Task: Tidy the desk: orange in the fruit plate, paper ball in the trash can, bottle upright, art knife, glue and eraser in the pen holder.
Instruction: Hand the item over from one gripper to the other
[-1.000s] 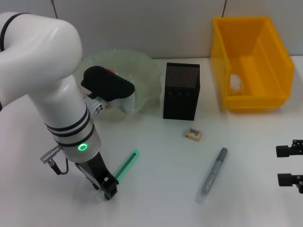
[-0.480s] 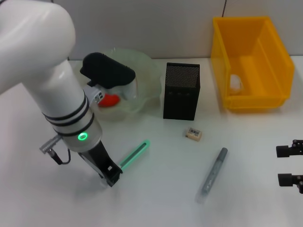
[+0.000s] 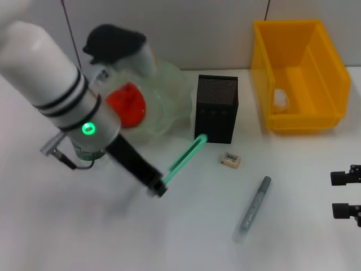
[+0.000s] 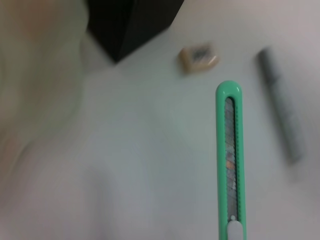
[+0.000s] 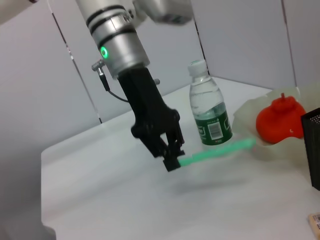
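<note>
1. While the art knife [image 3: 183, 159] is pinched by its rear end between the closed fingers of the left gripper [image 3: 158, 189], it is held clear of the table [image 3: 186, 237], with its green body slanting up toward the pen holder [image 3: 216, 108].
2. In the left wrist view, the art knife [image 4: 230, 160] is seen above the white surface, with the eraser [image 4: 198, 57] and a grey pen [image 4: 281, 117] lying beyond it.
3. The eraser [image 3: 231, 160] is located on the table just in front of the pen holder; the grey pen [image 3: 252, 209] lies nearer the robot, apart from it.
4. The orange [image 3: 126, 105] is seated in the fruit plate [image 3: 167, 90].
5. The bottle [image 5: 210, 111] is seen upright in the right wrist view, beside the fruit plate [image 5: 270, 145].
6. The paper ball [image 3: 281, 99] is contained in the trash can [image 3: 299, 73].
7. The right gripper [image 3: 346, 195] is parked at the right edge of the table, with its fingers spread apart.
</note>
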Controlling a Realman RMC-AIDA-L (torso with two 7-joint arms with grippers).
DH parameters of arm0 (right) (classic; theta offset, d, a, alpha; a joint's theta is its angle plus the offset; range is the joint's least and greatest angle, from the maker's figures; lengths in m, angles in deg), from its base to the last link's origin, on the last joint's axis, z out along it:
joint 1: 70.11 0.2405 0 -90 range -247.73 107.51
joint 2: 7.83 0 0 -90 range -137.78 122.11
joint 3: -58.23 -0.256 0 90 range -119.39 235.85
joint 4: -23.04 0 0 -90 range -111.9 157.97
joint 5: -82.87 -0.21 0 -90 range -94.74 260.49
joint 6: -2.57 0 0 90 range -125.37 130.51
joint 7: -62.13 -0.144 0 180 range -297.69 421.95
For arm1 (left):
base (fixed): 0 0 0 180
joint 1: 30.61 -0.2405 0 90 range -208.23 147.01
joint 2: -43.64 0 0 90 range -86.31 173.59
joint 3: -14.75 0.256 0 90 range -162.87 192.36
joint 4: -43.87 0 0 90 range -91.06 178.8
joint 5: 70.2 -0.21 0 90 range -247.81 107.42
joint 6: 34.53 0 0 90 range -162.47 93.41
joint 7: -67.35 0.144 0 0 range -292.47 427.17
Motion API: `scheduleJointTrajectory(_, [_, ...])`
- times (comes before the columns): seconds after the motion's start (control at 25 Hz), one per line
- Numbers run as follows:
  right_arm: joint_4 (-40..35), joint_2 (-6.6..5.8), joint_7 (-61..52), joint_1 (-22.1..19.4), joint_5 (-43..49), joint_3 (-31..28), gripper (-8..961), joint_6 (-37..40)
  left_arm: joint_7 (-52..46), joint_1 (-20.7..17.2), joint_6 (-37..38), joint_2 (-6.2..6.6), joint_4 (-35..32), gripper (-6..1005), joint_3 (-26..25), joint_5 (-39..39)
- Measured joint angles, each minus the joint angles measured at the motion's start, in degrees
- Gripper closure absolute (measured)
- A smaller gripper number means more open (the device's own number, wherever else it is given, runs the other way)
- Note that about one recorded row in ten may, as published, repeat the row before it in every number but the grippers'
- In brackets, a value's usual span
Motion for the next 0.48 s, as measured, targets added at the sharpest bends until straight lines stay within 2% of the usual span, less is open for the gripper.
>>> scheduleJointTrajectory(0.04, [0.02, -0.03, -0.41, 0.01, -0.13, -0.02, 186, 0.02, 4.43, -0.02, 0.67, 0.05, 0.55, 803, -5.64, 3.77])
scheduleJointTrajectory(0.08, [0.06, -0.06, -0.95, 0.01, -0.29, -0.04, 186, 0.06, 4.43, -0.02, 0.67, 0.05, 0.55, 803, -5.64, 3.77])
scheduleJointTrajectory(0.16, [0.10, -0.10, -1.84, 0.01, -0.43, -0.16, 186, 0.11, 9.41, -0.22, 1.15, 0.14, 2.44, 803, -10.49, 8.70])
scheduleJointTrajectory(0.2, [0.12, -0.12, -2.29, 0.02, -0.47, -0.32, 186, 0.13, 9.41, -0.22, 1.15, 0.14, 2.44, 803, -10.49, 8.70])
scheduleJointTrajectory(0.28, [0.12, -0.13, -3.21, 0.08, -0.51, -0.61, 186, 0.15, 16.67, -0.38, 1.38, 0.30, 7.24, 803, -15.48, 15.91])
scheduleJointTrajectory(0.36, [0.09, -0.13, -3.86, 0.15, -0.54, -0.87, 186, 0.14, 17.79, -0.38, 1.38, 0.30, 8.01, 803, -16.05, 16.92])
scheduleJointTrajectory(0.4, [-0.01, -0.13, -4.07, 0.16, -0.57, -0.97, 186, 0.04, 21.87, -0.50, 1.32, 0.30, 10.63, 803, -17.51, 20.88])
scheduleJointTrajectory(0.48, [-0.25, -0.08, -4.46, 0.17, -0.60, -1.18, 186, -0.25, 23.68, -0.63, 1.18, 0.25, 11.93, 803, -17.70, 23.09])
